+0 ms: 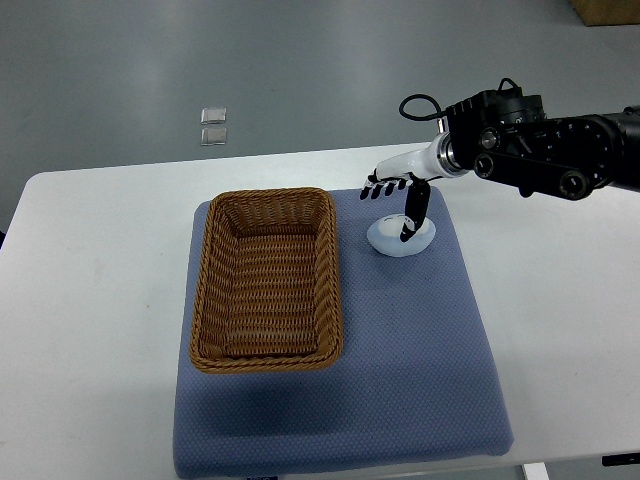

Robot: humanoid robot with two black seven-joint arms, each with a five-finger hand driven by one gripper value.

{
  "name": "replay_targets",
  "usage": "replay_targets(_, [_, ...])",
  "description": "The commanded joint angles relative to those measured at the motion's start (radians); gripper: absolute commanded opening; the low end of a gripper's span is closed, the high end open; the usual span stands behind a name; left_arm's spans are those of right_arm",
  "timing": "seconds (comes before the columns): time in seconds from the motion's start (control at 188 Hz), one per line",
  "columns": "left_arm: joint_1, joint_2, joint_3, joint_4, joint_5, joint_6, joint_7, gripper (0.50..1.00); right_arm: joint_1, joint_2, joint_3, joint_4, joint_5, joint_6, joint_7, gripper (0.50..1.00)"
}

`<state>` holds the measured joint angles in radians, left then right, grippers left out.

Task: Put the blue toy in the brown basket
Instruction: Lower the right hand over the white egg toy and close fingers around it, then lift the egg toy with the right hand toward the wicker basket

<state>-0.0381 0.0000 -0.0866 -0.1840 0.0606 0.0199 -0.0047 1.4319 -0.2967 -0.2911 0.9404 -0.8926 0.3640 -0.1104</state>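
The blue toy (400,240) is a pale blue, rounded lump lying on the blue mat (400,360), just right of the brown wicker basket (205,290). The basket is rectangular and holds nothing. My right hand (393,203) comes in from the right edge on a black and white arm and hovers right over the toy. Its fingers (380,189) are spread toward the left, and the dark thumb points down onto the toy's top. It holds nothing. The left arm does not show.
The mat lies on a white table (90,300) with rounded corners. Two small clear squares (213,125) lie on the grey floor beyond the table's far edge. A brown box corner (605,10) shows at top right.
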Motion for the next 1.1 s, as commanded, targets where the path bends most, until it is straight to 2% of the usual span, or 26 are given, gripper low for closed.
replay_targets(0.0, [0.0, 0.0, -0.001, 0.0, -0.001, 0.0, 0.0, 1.0, -0.021, 0.001, 0.0, 0.0, -0.003, -0.016, 0.0, 0.895])
replay_targets(0.314, [0.0, 0.0, -0.001, 0.003, -0.001, 0.0, 0.0, 1.0, -0.068, 0.005, -0.002, -0.011, -0.051, -0.033, 0.0, 0.864])
replay_targets(0.446, [0.0, 0.0, -0.001, 0.001, -0.001, 0.0, 0.0, 1.0, -0.08, 0.005, -0.002, -0.015, -0.052, -0.043, 0.0, 0.825])
replay_targets(0.723, [0.0, 0.0, -0.001, 0.003, 0.001, 0.0, 0.0, 1.0, -0.116, 0.037, -0.002, -0.052, -0.055, -0.06, 0.0, 0.58])
replay_targets(0.776, [0.0, 0.0, -0.001, 0.005, -0.001, 0.0, 0.0, 1.0, -0.116, 0.037, -0.002, -0.054, -0.054, -0.06, 0.0, 0.552])
replay_targets(0.914, [0.0, 0.0, -0.001, 0.006, -0.001, 0.0, 0.0, 1.0, -0.1, 0.016, 0.004, -0.048, -0.049, -0.045, 0.0, 0.549])
replay_targets(1.095, [0.001, 0.0, -0.001, 0.003, -0.001, 0.0, 0.0, 1.0, 0.027, -0.039, 0.013, 0.021, -0.032, -0.01, 0.0, 0.552])
